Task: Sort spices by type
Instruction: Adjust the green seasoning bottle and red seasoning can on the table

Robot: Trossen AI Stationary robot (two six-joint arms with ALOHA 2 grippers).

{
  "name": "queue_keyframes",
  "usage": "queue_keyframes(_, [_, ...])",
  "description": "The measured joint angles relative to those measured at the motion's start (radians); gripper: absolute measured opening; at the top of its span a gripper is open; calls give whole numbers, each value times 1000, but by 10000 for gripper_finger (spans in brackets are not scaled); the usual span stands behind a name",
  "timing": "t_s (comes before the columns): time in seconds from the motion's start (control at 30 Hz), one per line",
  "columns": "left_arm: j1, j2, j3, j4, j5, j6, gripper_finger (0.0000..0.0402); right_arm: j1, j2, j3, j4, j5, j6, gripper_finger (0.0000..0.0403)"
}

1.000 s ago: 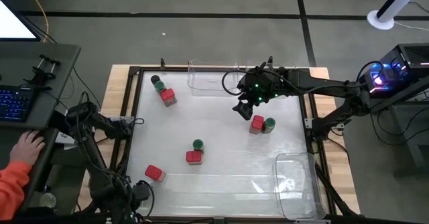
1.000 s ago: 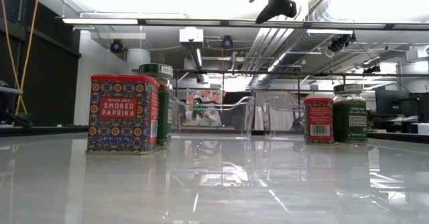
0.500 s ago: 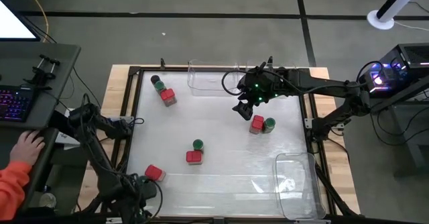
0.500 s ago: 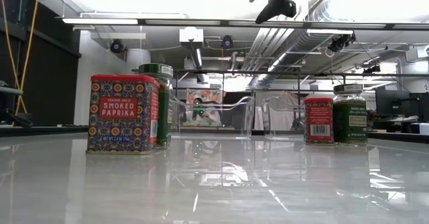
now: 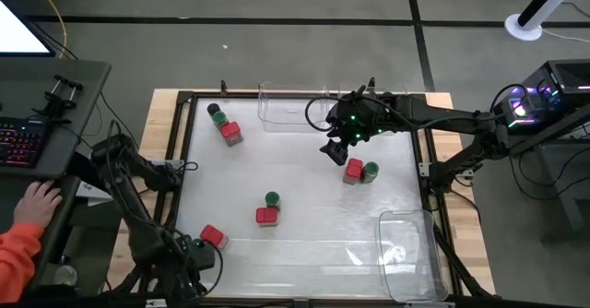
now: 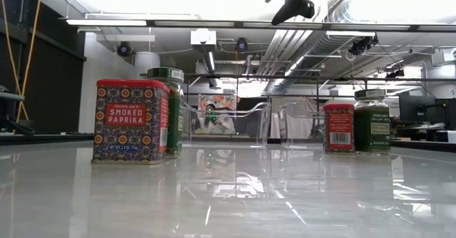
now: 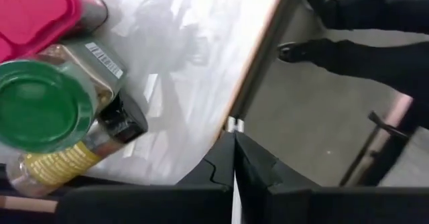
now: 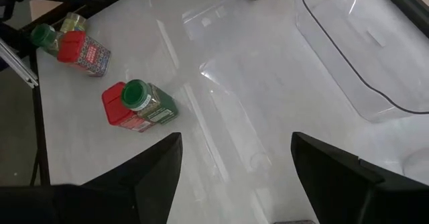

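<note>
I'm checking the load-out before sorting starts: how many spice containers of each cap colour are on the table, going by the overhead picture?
Red-capped tins: 4
Green-capped jars: 3
Total: 8 in the high view; one dark-capped jar shows there.

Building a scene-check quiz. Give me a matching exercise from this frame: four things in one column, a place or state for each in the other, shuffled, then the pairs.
Things
1. left gripper
2. right gripper
3. red-capped tin nearest the left gripper
4. clear bin

Place or state
A. near right corner of the table, nothing in it
B. open, above the far side of the table
C. shut, at the near left edge
D. near left, a green-capped jar beside it

Pairs: 1-C, 2-B, 3-D, 4-A
</note>
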Motion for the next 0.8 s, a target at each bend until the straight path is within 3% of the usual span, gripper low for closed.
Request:
queue_keyframes(0.2, [-7, -99, 2, -10, 9, 97, 4, 0, 0, 0, 0, 2, 0, 275])
queue_keyframes(0.3, [2, -117, 3, -94, 111, 210, 27, 0, 0, 0, 0, 2, 2, 275])
queue_keyframes(0.5, [23, -116, -34, -230, 216, 411, 134, 2, 0, 0, 9, 16, 46, 275])
queue_keyframes(0.67, [35, -116, -92, -212, 200, 499, 232, 2, 0, 0, 23, 19, 87, 275])
queue_keyframes(0.8, [49, -116, -132, -216, 154, 570, 280, 2, 0, 0, 36, 18, 111, 275])
